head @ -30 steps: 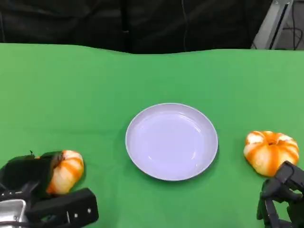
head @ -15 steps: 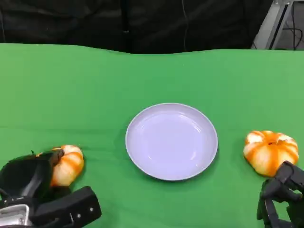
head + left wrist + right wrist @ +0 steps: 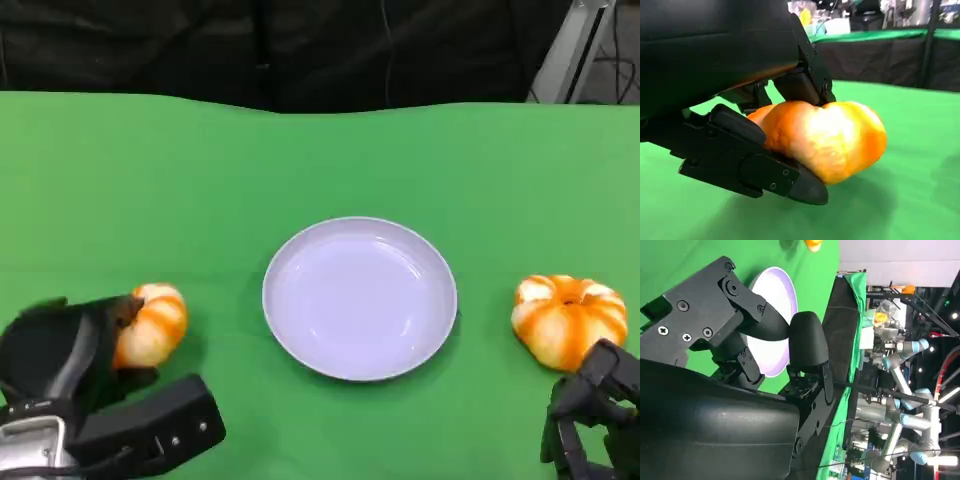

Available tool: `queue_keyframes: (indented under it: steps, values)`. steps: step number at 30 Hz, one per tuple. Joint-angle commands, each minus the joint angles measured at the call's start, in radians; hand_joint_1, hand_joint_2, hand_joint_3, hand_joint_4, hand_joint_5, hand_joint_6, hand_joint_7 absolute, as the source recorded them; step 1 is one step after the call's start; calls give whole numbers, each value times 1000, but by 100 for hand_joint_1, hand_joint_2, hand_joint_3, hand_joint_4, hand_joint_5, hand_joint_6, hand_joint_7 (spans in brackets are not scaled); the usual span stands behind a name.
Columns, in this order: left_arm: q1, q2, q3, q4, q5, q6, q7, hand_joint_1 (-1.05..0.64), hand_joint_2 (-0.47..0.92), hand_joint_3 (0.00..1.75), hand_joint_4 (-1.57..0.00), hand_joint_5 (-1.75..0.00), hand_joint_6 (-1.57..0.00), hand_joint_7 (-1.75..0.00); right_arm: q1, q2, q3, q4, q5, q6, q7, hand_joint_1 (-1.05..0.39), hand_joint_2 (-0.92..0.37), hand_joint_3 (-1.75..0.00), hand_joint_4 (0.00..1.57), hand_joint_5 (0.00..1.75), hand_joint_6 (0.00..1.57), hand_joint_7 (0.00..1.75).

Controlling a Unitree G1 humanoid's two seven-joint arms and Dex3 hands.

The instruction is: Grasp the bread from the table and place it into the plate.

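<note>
Left hand grasping 1 bread at the table's near left.
Rounded, lobed like a small pumpkin, glossy orange with pale stripes; pinched between matte black fingers, lifted just off the green cloth in the left wrist view. Smooth, round, pale lilac plate at centre, shallow-rimmed and glossy. Second bread of the same shape and glaze at right, resting on cloth. Right hand just beside it, nothing held; released or clenched, cannot tell.

Orange-and-white striped bread, seemingly pale lilac plate, green table.
</note>
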Motion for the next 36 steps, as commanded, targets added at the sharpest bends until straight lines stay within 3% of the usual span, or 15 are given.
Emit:
queue_keyframes:
  steps: [1,3,5,7,19,22,28,32,33,36]
  values:
    - [12,40,16,-110,17,31,-63,-32,92,26,-61,-145,-83,-82,8,-12,-6,-9,8,7,-4,-14,-50,-127,87,175,77,164]
    - [2,45,11,-162,24,40,-100,-31,92,26,-64,-138,-84,-80,5,-12,-7,-5,10,5,-2,-14,-50,-127,87,175,78,164]
    - [-25,45,0,-234,33,49,-158,-26,92,26,-80,-107,-99,-51,2,-13,-8,2,11,1,0,-14,-50,-128,88,175,78,164]
    - [-31,41,-1,-260,39,55,-185,-24,92,25,-86,-97,-107,-36,1,-13,-8,3,11,0,1,-14,-50,-128,88,175,78,164]
    - [-235,-49,-131,-162,54,-17,-259,-27,92,13,-85,-104,-115,-22,13,1,2,-15,0,4,-13,-13,-50,-128,87,175,78,163]
    - [-260,-65,-148,-139,58,-26,-258,-27,92,13,-82,-114,-117,-25,14,2,3,-15,-3,3,-18,-13,-50,-128,88,175,78,163]
    - [-263,-67,-148,-133,60,-29,-257,-27,92,13,-80,-117,-117,-27,14,1,5,-16,-3,3,-20,-13,-50,-128,88,175,78,163]
    - [-305,-114,-180,-89,57,-54,-240,-27,92,12,-81,-118,-116,-27,14,1,5,-14,-5,0,-22,-14,-49,-129,88,175,78,163]
    - [-346,-157,-216,-47,70,-46,-257,-27,92,12,-81,-119,-116,-27,16,-1,7,-17,-5,3,-21,-14,-49,-129,88,175,78,163]
    - [-422,-239,-284,45,92,-44,-262,-24,92,10,-72,-138,-94,-73,22,2,12,-25,-5,6,-22,-15,-48,-129,87,175,78,163]
